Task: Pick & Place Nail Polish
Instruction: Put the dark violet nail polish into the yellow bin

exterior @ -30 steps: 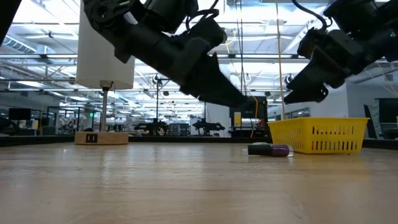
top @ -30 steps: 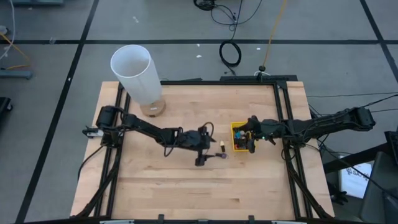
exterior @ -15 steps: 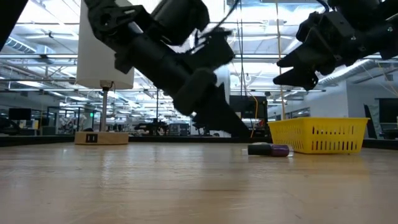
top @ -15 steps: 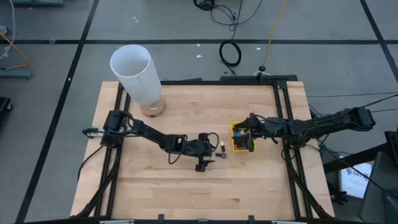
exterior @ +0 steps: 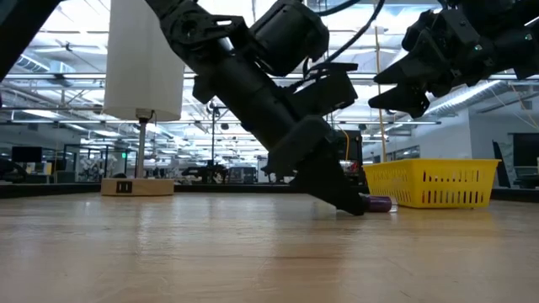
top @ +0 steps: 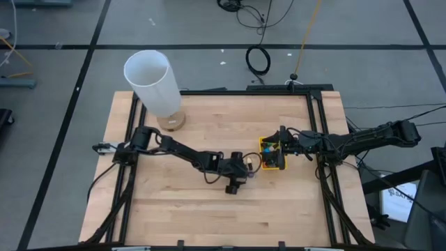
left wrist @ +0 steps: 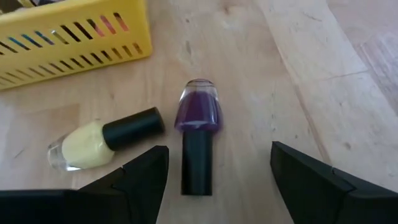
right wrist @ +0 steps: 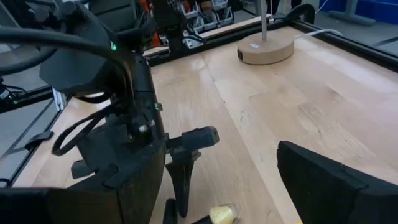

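A purple nail polish bottle (left wrist: 198, 134) and a pale yellow one (left wrist: 102, 138) lie on their sides on the wood table, just left of the yellow bin (left wrist: 68, 31). My left gripper (left wrist: 217, 152) is open and low over the table. Its two fingers stand on either side of the purple bottle's dark cap without touching it. In the high view it is at the table's middle (top: 245, 167). My right gripper (top: 279, 141) is open and empty, hovering above the bin (top: 273, 156), which holds several coloured bottles.
A big white cylinder (top: 150, 80) stands on a round wooden base at the table's far left. A black frame rail (top: 317, 139) runs just right of the bin. Bare wood lies toward the near edge (top: 223, 209). My left arm shows in the right wrist view (right wrist: 124, 137).
My left gripper has gone toward the table's right edge and down, and has reached the two lying bottles beside the bin. My right gripper has risen above the bin. The bottles have stayed where they were.
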Controlling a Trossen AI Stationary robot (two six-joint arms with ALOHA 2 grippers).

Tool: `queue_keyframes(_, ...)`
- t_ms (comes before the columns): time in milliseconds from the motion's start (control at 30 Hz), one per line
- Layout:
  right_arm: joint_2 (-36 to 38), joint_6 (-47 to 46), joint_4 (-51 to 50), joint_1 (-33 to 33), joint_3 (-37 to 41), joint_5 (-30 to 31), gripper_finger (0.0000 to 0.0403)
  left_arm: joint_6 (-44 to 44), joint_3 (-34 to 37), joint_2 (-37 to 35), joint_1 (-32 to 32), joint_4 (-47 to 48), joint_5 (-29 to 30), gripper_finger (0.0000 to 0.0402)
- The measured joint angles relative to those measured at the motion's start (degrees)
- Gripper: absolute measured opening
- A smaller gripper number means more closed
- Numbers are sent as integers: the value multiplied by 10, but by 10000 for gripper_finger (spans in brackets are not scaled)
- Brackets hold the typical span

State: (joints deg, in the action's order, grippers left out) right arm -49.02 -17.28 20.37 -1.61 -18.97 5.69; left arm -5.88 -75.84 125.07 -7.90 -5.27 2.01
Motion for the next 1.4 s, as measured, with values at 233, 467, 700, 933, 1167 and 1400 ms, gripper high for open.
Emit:
queue_keyframes(233, 0, 0, -1, 0, 0, 0, 293, 20, 1, -3, 13, 6, -27, 246)
queue_keyframes(467, 0, 0, -4, 0, 0, 0, 293, 35, 1, -3, 19, 30, -31, 168)
queue_keyframes(700, 0, 0, -5, 0, 0, 0, 293, 33, 1, -3, 20, 43, -39, 59)
queue_keyframes(933, 0, 0, -5, 0, 0, 0, 293, 30, 0, -6, 15, 62, -49, 38)
queue_keyframes(1167, 0, 0, -6, 0, 0, 0, 293, 31, 4, -37, -2, 82, -55, 38)
queue_keyframes(1400, 0, 7, -5, 0, 0, 1, 293, 3, 4, -96, -14, 64, -37, 38)
